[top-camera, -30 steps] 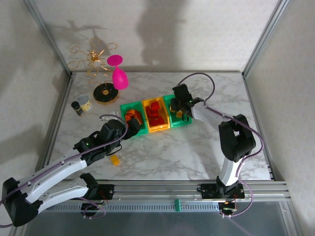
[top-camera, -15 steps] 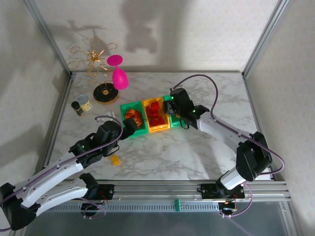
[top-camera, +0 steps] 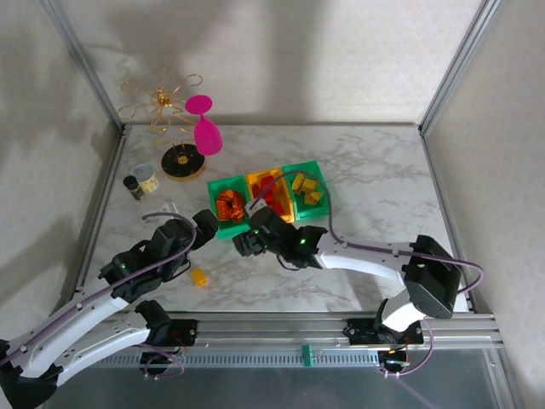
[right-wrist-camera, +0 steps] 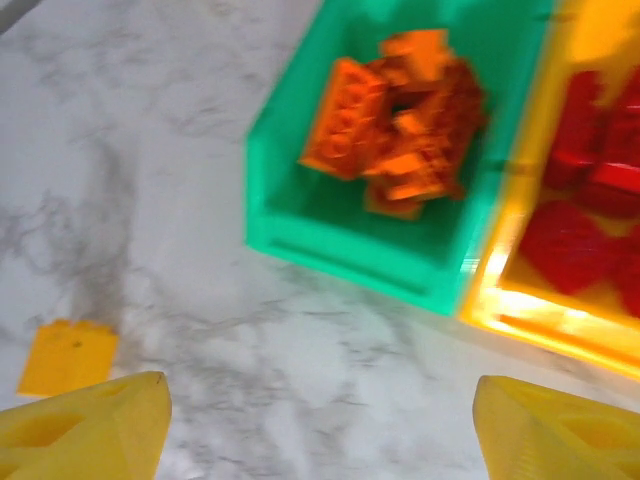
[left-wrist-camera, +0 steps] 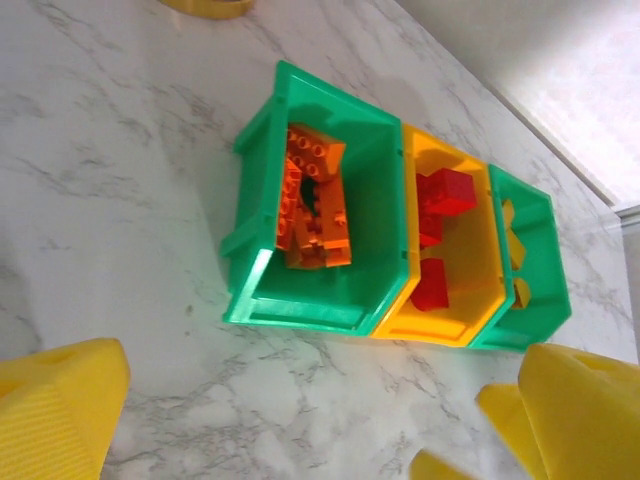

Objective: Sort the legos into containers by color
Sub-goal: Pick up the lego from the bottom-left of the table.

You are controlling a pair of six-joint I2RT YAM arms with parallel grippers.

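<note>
Over the last second the right arm (top-camera: 358, 253) had swung away from the right green bin (left-wrist-camera: 550, 300) to the front of the row, and the left arm (top-camera: 102, 294) had drawn back toward the near-left corner.

Closest to the worktop's (top-camera: 255, 294) near edge lay one loose lego brick (top-camera: 198, 277), amber and touching nothing. Just beyond it hovered the right hand (top-camera: 243, 245), released and empty, fingers spread wide. The left hand (top-camera: 209, 226), likewise released and empty, sat near the left green bin (left-wrist-camera: 300, 308).

Farther back the bins stood touching:
- **Left green bin:** orange bricks (left-wrist-camera: 315, 215).
- **Yellow-orange bin (left-wrist-camera: 430, 325):** red bricks (left-wrist-camera: 445, 195).
- **Right green bin:** yellow bricks (top-camera: 305, 189).

A good pick probably meant centring the right hand over the loose brick, descending squarely and keeping clear of the left arm. The brick looked more yellow than orange, which suggested the right green bin.
</note>
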